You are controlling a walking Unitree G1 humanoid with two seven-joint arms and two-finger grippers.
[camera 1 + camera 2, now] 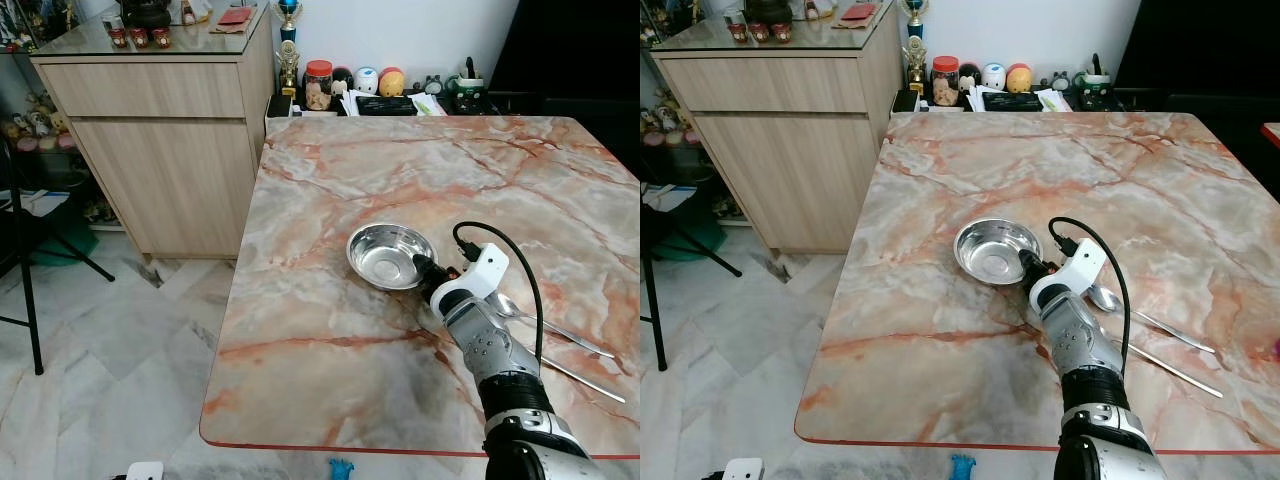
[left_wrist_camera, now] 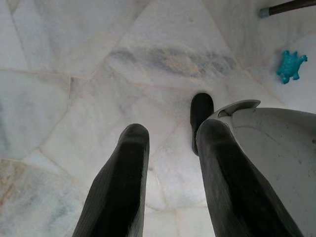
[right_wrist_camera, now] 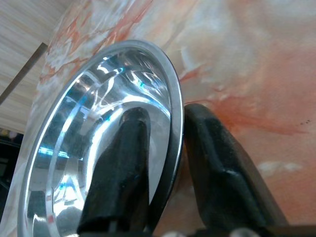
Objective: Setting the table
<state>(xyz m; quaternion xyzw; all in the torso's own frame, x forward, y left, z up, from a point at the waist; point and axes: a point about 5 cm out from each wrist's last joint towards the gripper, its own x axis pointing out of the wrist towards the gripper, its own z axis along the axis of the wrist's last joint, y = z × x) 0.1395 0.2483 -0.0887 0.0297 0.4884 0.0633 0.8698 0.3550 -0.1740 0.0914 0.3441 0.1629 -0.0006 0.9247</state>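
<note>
Right wrist view: right gripper (image 3: 165,148) clamped on the rim of the steel bowl (image 3: 98,143), one finger inside, one outside. Bowl sits on the marble surface (image 1: 400,170), near its middle. Two spoons (image 1: 555,335) lie just beside the right forearm, apart from the bowl. Left gripper (image 2: 170,168) hangs over the floor (image 2: 74,74), fingers apart, holding nothing

Shiny steel bowl (image 1: 388,255) seated upright on marble table (image 1: 350,330), mid-width; near-right rim pinched between right gripper (image 3: 170,163) fingers, one inside, one outside. Two long steel spoons (image 1: 555,335) laid just right of bowl, handles angled rightward.
</note>
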